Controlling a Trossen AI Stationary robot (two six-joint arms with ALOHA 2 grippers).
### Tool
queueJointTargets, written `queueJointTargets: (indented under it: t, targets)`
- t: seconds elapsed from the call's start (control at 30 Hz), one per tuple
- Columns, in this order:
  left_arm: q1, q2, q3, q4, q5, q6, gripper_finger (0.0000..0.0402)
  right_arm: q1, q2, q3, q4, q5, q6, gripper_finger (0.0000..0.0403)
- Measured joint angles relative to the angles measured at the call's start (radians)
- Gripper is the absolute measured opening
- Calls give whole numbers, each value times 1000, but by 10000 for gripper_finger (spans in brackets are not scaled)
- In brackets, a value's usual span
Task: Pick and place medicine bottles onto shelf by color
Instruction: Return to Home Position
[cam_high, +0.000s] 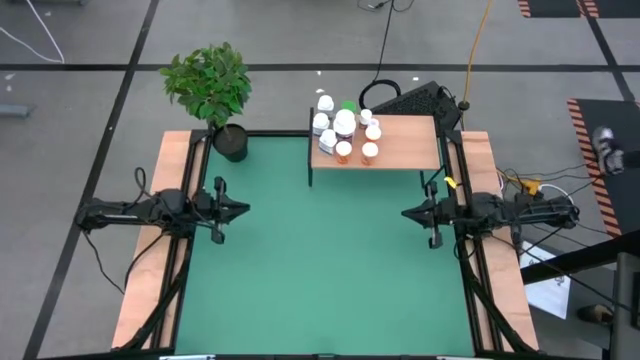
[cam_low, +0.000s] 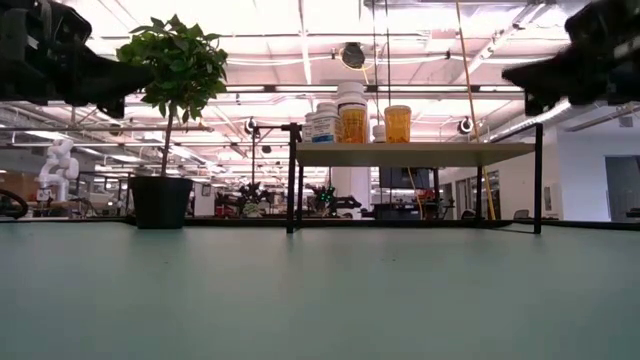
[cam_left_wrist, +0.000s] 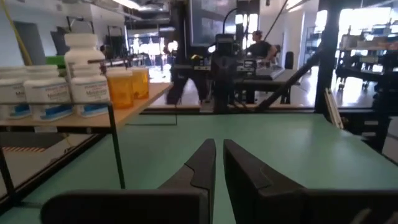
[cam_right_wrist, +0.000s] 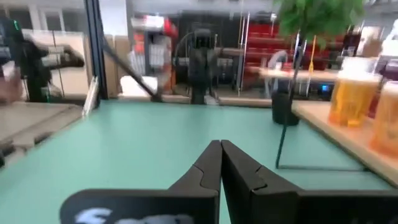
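Several medicine bottles stand upright in a cluster on the left half of the light-wood shelf (cam_high: 400, 145) at the mat's far edge. Some are white (cam_high: 322, 124), some amber with white caps (cam_high: 369, 152), and one has a green cap (cam_high: 348, 105). They also show in the low view (cam_low: 351, 112) and the left wrist view (cam_left_wrist: 84, 68). My left gripper (cam_high: 243, 209) hovers at the mat's left side, shut and empty. My right gripper (cam_high: 405, 213) hovers at the mat's right side, shut and empty. Both point toward the mat's middle, above the table.
A potted plant (cam_high: 228, 140) stands at the mat's far left corner, left of the shelf. The shelf's right half (cam_high: 415, 135) is bare wood. Wooden side rails (cam_high: 150, 260) run along both sides of the green mat (cam_high: 320, 270). Cables lie behind the shelf.
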Motion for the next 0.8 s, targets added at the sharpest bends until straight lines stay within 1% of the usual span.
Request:
queueJointTargets:
  t: [0.13,0.23,0.33,0.5,0.67,0.8]
  targets:
    - [0,0,19,-64,11,-1,35,-13,-3,69,-167,0,14,0]
    - [0,-3,29,-82,26,23,35,-19,-11,91,-199,-1,39,0]
    - [0,-3,29,-80,27,40,35,-19,-10,73,-187,-1,58,0]
    - [0,-3,0,-22,27,70,35,-19,-10,25,-95,-5,79,0]
    - [0,1,0,-10,25,163,35,-19,-11,-23,-42,0,107,0]
    - [0,1,0,4,25,318,35,-19,-10,-23,-47,-2,78,0]
